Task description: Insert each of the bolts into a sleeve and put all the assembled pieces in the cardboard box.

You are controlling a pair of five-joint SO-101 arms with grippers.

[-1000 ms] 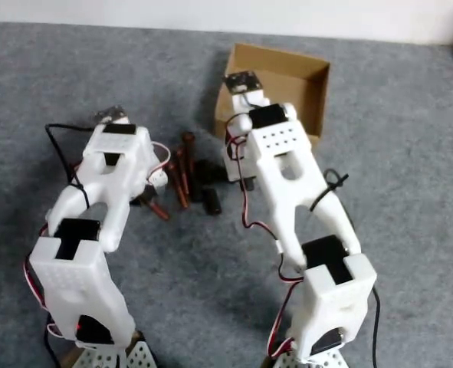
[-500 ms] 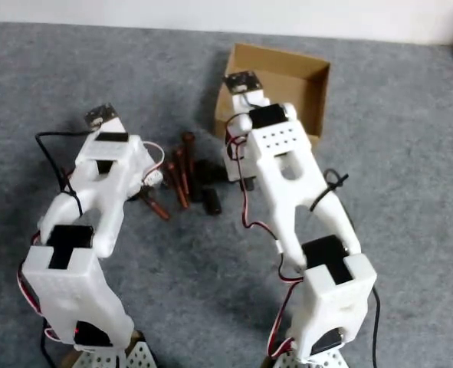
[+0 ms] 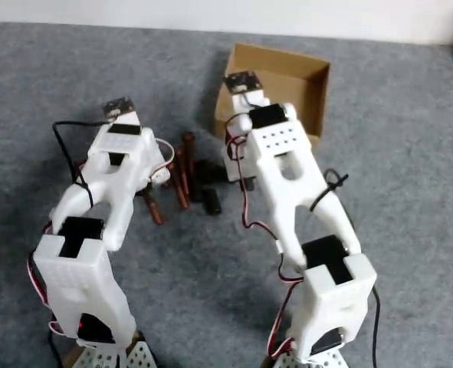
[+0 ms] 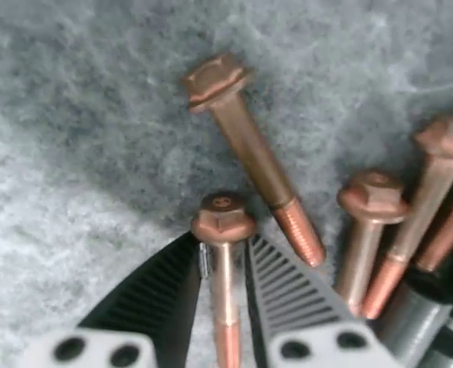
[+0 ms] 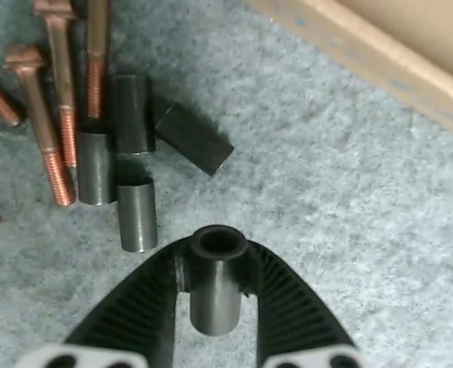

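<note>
- The left arm's fingers (image 4: 223,261) are closed on a copper bolt (image 4: 223,220). They grip its shank just below the hex head, at the lower centre of the left wrist view.
- In that view another bolt (image 4: 249,146) lies loose on the grey bench (image 4: 73,115) just beyond the held one, head toward the upper centre. Three more bolts (image 4: 368,230) lie at the right edge.
- The right arm's fingers (image 5: 215,268) clamp a dark sleeve (image 5: 215,295) from both sides, with its open bore showing, at the lower centre of the right wrist view.
- Four loose sleeves (image 5: 132,115) lie in the left half of that view: three close together beside the bolt tips and one (image 5: 194,138) angled just beside them.
- The cardboard box (image 3: 318,96) sits open at the upper centre of the high view, behind the right arm. One of its walls crosses the upper right of the right wrist view.
- In the high view the loose bolts and sleeves (image 3: 207,188) lie in the middle of the frame between the two arms, just left of the box.
</note>
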